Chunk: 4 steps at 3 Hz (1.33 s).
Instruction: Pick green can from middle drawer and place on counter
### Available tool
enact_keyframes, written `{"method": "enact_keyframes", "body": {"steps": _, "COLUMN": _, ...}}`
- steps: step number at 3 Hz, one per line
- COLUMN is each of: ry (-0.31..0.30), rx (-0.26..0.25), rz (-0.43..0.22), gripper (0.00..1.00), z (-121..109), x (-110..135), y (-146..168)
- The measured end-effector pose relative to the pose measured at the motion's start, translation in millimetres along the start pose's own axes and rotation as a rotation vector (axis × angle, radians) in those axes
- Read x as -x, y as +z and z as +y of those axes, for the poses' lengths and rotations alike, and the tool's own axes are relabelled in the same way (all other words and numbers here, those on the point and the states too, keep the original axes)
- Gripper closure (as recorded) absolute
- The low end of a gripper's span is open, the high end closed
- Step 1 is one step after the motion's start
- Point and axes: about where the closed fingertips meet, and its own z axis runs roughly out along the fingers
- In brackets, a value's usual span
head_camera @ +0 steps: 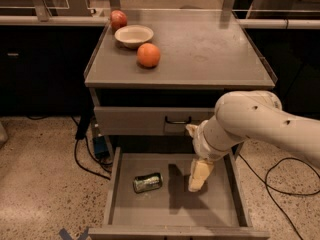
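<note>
The green can (148, 182) lies on its side on the floor of the open middle drawer (220, 211), left of centre. My gripper (197, 179) hangs from the white arm (250, 124) over the drawer's middle, pointing down, a short way right of the can and not touching it. The counter (210, 54) is the grey square cabinet top above.
On the counter's back left stand a white bowl (133, 35), an orange fruit (148, 55) and a red apple (118, 19). A closed drawer front with a black handle (177, 120) is above the open drawer. Cables (87, 159) lie on the speckled floor on both sides.
</note>
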Motion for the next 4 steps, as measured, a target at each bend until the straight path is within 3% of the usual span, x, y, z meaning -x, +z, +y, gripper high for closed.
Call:
{"method": "enact_keyframes", "body": {"steps": 1, "ry": 0.007, "rx": 0.047, "rz": -0.023, "gripper": 0.0, "z": -3.1, "x": -2.5, "y": 70.6}}
{"method": "enact_keyframes", "body": {"steps": 3, "ry": -0.018, "rx": 0.071, "rz": -0.029, "gripper": 0.0, "z": -6.5, "x": 2.1, "y": 86.9}}
{"method": "enact_keyframes", "body": {"steps": 4, "ry": -0.058, "rx": 0.099, "rz": -0.046, "gripper": 0.0, "z": -13.9, "x": 14.2, "y": 110.5}}
